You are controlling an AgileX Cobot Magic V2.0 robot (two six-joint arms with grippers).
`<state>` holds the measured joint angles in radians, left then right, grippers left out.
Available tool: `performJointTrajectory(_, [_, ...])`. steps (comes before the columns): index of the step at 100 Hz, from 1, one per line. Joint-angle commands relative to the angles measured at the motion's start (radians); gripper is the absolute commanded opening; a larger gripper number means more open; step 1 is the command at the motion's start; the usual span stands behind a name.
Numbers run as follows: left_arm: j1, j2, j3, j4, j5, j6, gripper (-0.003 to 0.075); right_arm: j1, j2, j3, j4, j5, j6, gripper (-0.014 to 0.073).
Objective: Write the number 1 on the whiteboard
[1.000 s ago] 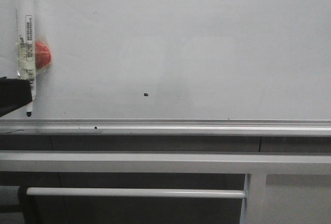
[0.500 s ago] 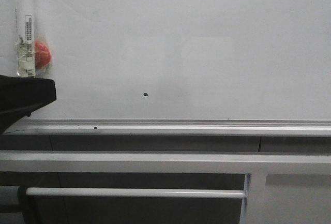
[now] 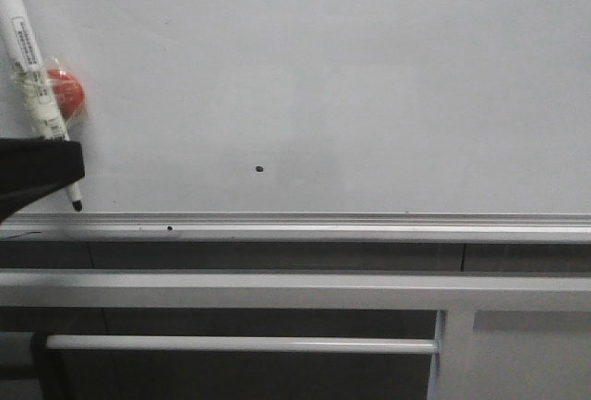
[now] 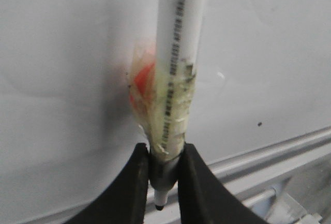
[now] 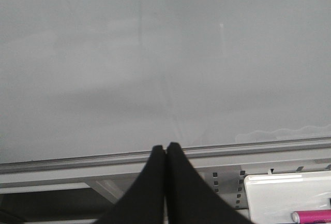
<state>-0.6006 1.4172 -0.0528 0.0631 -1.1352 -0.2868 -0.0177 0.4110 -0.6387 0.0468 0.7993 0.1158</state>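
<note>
1. The whiteboard (image 3: 351, 77) fills most of the front view, pale and glossy, with its silver bottom rail (image 3: 369, 227) running across below it.
2. No stroke of the number 1 shows on the board; the only mark is a small black dot (image 3: 259, 168) near the lower middle, above the rail.
3. The left claw (image 4: 163, 182) pinches a white marker (image 4: 178, 63) near its tip end, one black finger on either side of the barrel.
4. In the front view the marker (image 3: 32, 77) leans, its top toward the left edge and its black tip (image 3: 78, 204) pointing down just above the rail, at the far left of the board.
5. A red piece (image 3: 66, 91) is bound to the marker's barrel with clear tape.
6. Whether the tip touches the board cannot be told.
7. The right claw (image 5: 165, 154) is pressed together with nothing between its fingers, pointing at the board's lower edge.
8. A white tray (image 5: 287, 195) holding a pink-capped pen (image 5: 310, 217) sits below the rail in the right wrist view.
</note>
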Motion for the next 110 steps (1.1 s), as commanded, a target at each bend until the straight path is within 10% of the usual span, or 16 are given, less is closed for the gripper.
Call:
performJointTrajectory(1, [-0.009, -0.015, 0.018, 0.033, -0.218, 0.004, -0.0020, 0.003, 0.016, -0.032, -0.003, -0.068, -0.010, -0.0064])
performJointTrajectory(88, [-0.009, -0.015, 0.059, 0.413, -0.079, 0.101, -0.0020, 0.003, 0.037, -0.030, 0.168, -0.124, -0.022, -0.0063])
performJointTrajectory(110, [-0.009, -0.015, -0.029, 0.544, 0.069, 0.099, -0.0020, 0.003, 0.092, -0.030, 0.545, 0.005, -0.553, -0.0064])
